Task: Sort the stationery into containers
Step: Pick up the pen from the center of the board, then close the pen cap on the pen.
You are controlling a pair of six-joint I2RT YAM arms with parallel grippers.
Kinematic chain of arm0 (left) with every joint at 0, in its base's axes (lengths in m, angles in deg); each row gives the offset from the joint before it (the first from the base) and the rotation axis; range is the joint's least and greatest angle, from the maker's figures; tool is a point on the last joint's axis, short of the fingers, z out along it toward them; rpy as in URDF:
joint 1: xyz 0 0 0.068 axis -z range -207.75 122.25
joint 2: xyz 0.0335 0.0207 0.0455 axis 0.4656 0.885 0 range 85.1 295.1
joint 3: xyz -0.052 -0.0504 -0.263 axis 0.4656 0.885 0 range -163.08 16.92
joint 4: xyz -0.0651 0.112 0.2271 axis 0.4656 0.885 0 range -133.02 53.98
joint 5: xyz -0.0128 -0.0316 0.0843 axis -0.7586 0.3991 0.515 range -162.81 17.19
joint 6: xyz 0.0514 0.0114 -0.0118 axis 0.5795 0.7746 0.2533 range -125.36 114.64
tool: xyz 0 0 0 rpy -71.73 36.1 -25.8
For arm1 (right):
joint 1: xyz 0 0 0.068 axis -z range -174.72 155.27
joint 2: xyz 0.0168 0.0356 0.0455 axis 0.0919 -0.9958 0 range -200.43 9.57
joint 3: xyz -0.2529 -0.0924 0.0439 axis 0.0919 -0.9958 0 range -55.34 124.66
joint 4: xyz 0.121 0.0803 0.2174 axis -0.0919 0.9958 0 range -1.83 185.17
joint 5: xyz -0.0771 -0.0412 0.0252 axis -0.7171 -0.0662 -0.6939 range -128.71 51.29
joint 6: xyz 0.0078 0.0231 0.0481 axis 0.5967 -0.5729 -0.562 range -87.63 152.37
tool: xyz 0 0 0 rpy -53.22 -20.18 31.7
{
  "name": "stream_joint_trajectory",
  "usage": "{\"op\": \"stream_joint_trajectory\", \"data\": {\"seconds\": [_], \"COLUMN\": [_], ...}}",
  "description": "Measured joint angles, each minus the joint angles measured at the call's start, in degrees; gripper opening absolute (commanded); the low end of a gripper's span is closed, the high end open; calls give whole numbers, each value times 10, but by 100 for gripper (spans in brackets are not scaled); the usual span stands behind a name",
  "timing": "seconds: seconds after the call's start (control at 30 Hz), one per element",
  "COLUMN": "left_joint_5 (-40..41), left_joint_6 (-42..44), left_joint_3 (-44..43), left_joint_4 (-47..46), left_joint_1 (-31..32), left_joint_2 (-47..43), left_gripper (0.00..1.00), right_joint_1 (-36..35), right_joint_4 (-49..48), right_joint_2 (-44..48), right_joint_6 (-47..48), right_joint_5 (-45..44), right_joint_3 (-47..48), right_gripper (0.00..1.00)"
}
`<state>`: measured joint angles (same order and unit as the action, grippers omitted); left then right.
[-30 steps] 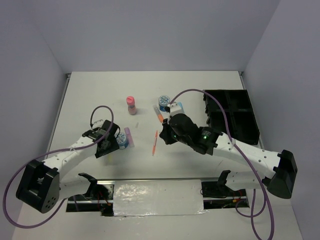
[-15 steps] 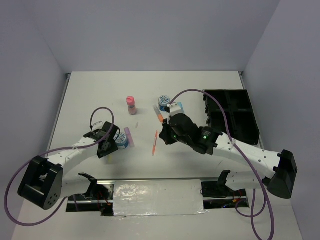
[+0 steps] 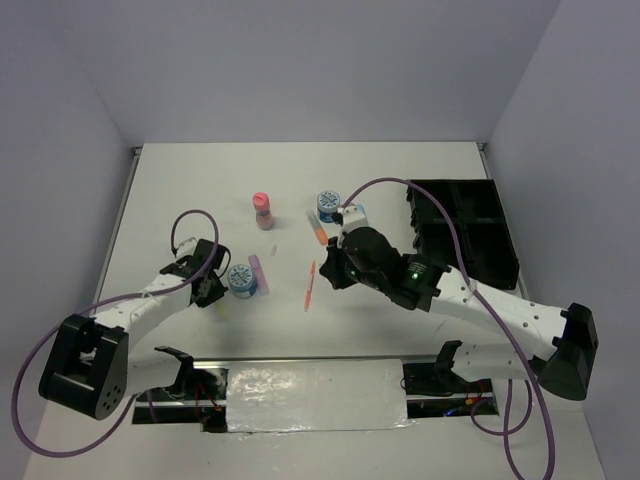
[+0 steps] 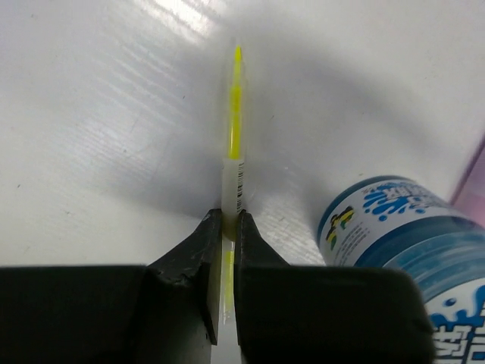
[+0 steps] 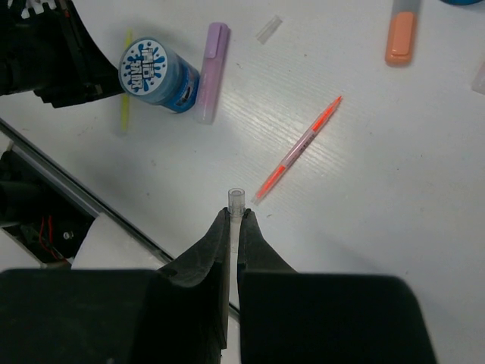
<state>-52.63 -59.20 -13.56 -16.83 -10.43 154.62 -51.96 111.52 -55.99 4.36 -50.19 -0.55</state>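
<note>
Two grippers are busy. The left gripper [image 4: 225, 220] is clamping the middle of a yellow pen [image 4: 236, 114], which is pointing straight ahead of it, with a blue tub [image 4: 394, 227] just to its right. The right gripper [image 5: 235, 216] is pinching a small clear cap [image 5: 236, 199] at its tips, with an orange pen [image 5: 297, 149] lying just ahead.

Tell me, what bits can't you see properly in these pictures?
- Left wrist view: the yellow pen is partly hidden behind the left gripper shut on it. The tub is cut off by the picture's edge.
- Right wrist view: the orange marker is cut off by the top edge.
- Top view: the right gripper and its clear cap hide under the arm. The tray is too dark inside.
</note>
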Motion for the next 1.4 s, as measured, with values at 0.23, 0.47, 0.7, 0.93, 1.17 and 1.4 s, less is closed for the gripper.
{"op": "stream_joint_trajectory", "data": {"seconds": [0.23, 0.47, 0.7, 0.93, 1.17, 1.4], "left_joint_5": [-12, -45, -170, -411, -483, -422], "left_joint_6": [9, 13, 91, 138, 144, 146], "left_joint_3": [9, 17, -49, -50, -7, 5], "left_joint_4": [-18, 67, 24, -153, -353, -444], "left_joint_1": [-8, 20, 33, 97, 232, 368], "left_joint_2": [-23, -239, -386, -382, -350, -266], "left_gripper": [0, 0, 0, 0, 0, 0], "right_joint_1": [0, 0, 3, 3, 3, 4], "right_joint_4": [-4, -69, -139, -230, -300, -374], "right_joint_2": [27, 76, 159, 218, 235, 235], "right_joint_6": [5, 1, -40, -95, -109, -124], "right_joint_5": [13, 53, 33, -9, -49, -62], "right_joint_3": [0, -25, -45, -66, -82, -140], "right_gripper": [0, 0, 0, 0, 0, 0]}}
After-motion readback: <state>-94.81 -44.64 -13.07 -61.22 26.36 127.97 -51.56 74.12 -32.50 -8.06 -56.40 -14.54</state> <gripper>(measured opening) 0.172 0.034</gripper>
